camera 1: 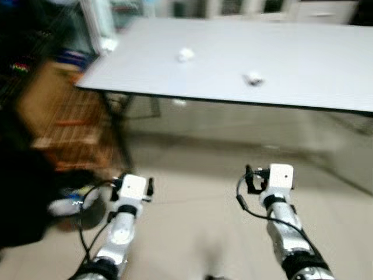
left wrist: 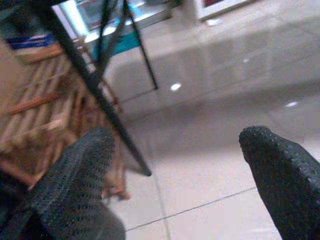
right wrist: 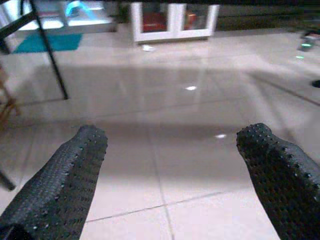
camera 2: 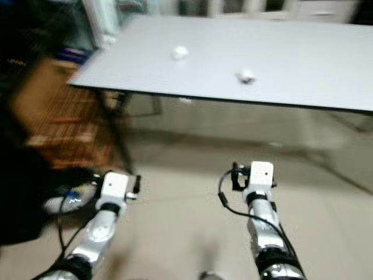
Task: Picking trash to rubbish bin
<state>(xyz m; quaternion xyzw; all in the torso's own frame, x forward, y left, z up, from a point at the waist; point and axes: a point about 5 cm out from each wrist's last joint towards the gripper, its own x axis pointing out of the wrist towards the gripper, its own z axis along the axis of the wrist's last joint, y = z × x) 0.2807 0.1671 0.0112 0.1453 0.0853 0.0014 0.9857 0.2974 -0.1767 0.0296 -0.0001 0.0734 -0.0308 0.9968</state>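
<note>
So the bot is standing off from the counter (camera 1: 303, 70) with both arms out front, low over the tiled floor (camera 1: 198, 204). Left tool (left wrist: 175, 165) has its fingers spread wide with nothing between them, just floor and a black counter leg (left wrist: 100, 100) past them. Right tool (right wrist: 170, 170) is the same: wide open, empty, pointed along the floor.

The trash is up on the counter: two small white crumpled wads, one (camera 1: 185, 55) toward the far left part of the top, the other (camera 1: 254, 78) closer to the near edge and more to the right. Both are well apart from the tools. There's another whitish bit (camera 1: 179, 102) on the floor under the counter, too blurry to call.

What could go wrong from here, my guesses:

- The head views are smeared, so judging where the wads sit is shaky. A reach could land short or wide.
- Arms are lower than the counter top. If they don't get raised before closing in, a tool could bump the counter edge.
- The wads look light. A sloppy approach could just push one away or off the edge instead of pinching it.
- Left side is cluttered, with a wooden rack (camera 1: 70, 128) and dark stuff beside the left arm, so swinging that way risks a snag.
- I can't make out a bin for sure. There's something dark and roundish (camera 1: 76, 207) near the left arm, but it's too blurry.
</note>
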